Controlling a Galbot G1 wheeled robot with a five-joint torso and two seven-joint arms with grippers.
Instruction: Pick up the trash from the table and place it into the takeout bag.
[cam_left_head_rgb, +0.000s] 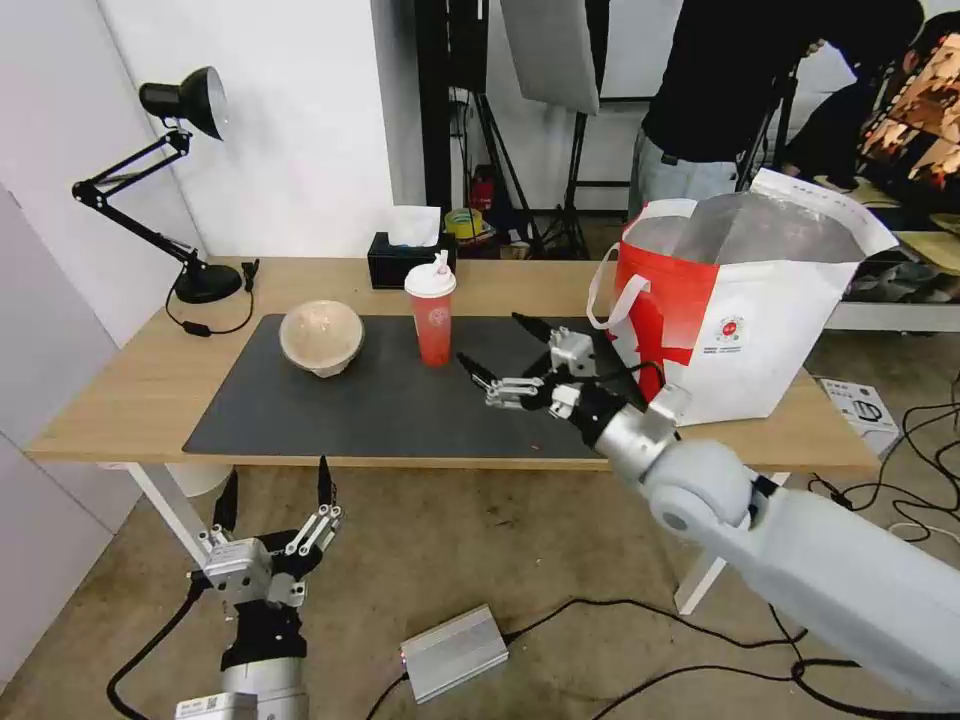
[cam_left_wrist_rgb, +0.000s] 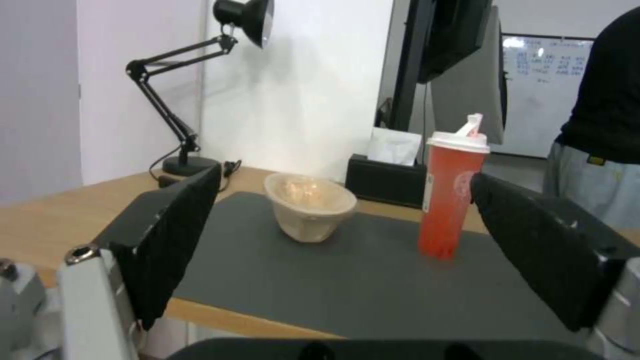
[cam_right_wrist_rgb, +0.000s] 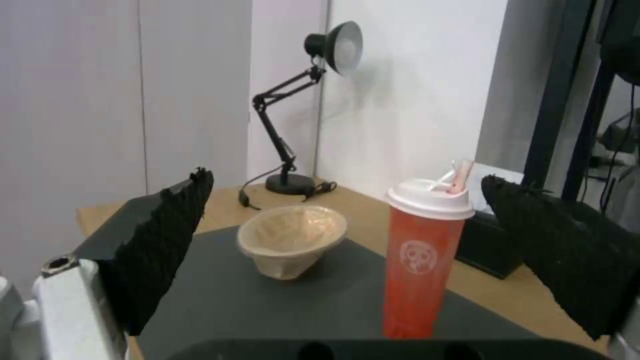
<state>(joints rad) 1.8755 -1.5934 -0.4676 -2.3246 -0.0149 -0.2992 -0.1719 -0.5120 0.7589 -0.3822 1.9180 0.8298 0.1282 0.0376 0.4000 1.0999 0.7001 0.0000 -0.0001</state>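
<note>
Two pieces of trash stand on the dark mat (cam_left_head_rgb: 380, 400) of the table (cam_left_head_rgb: 130, 390): a beige open bowl (cam_left_head_rgb: 320, 338) (cam_left_wrist_rgb: 310, 210) (cam_right_wrist_rgb: 291, 240) and a tall red drink cup (cam_left_head_rgb: 432, 320) (cam_left_wrist_rgb: 450, 200) (cam_right_wrist_rgb: 423, 255) with a white lid. My right gripper (cam_left_head_rgb: 488, 338) (cam_right_wrist_rgb: 347, 177) hovers open over the mat, just right of the cup and pointing at it, holding nothing. The red-and-white takeout bag (cam_left_head_rgb: 745, 310) stands open at the table's right end, behind my right arm. My left gripper (cam_left_head_rgb: 278, 480) (cam_left_wrist_rgb: 345, 176) is open and low, in front of the table's front edge.
A black desk lamp (cam_left_head_rgb: 185, 180) stands at the table's back left, and a black tissue box (cam_left_head_rgb: 405, 258) sits behind the cup. On the floor lie a silver box (cam_left_head_rgb: 455, 650), cables and a white box (cam_left_head_rgb: 860, 405). A person stands behind the bag.
</note>
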